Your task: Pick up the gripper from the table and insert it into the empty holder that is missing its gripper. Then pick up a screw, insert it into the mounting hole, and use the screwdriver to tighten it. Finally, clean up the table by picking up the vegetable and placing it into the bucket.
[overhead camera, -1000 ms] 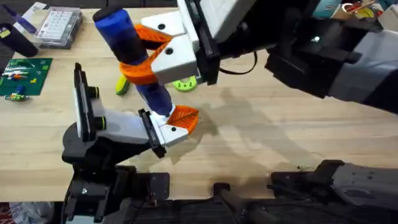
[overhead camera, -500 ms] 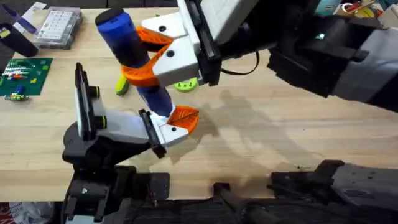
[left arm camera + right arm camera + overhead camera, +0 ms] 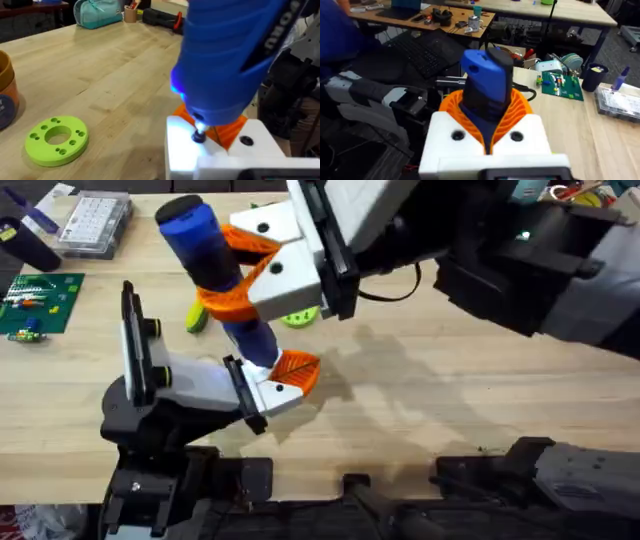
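Observation:
My right gripper point(image 3: 232, 275) reaches in from the right and is shut on the blue screwdriver point(image 3: 205, 255), its orange pads point(image 3: 515, 107) clamping the body. The screwdriver slants down, and its thin bit point(image 3: 199, 135) rests on the white holder point(image 3: 220, 150) at the end of my left arm. The orange ribbed gripper point(image 3: 297, 368) sits in that holder. My left gripper point(image 3: 275, 385) stays low over the table's front. The yellow-green vegetable point(image 3: 196, 318) lies on the table behind the screwdriver. An edge of the orange bucket point(image 3: 6, 95) shows in the left wrist view.
A lime-green ring point(image 3: 298, 315) lies just beyond the holder. At the far left are a green circuit board point(image 3: 35, 300), a clear screw box point(image 3: 95, 220) and a dark blue pen point(image 3: 35, 215). The right arm's dark body covers the upper right.
The right gripper and the screwdriver's top have drifted slightly to the right. The left arm and holder have not moved.

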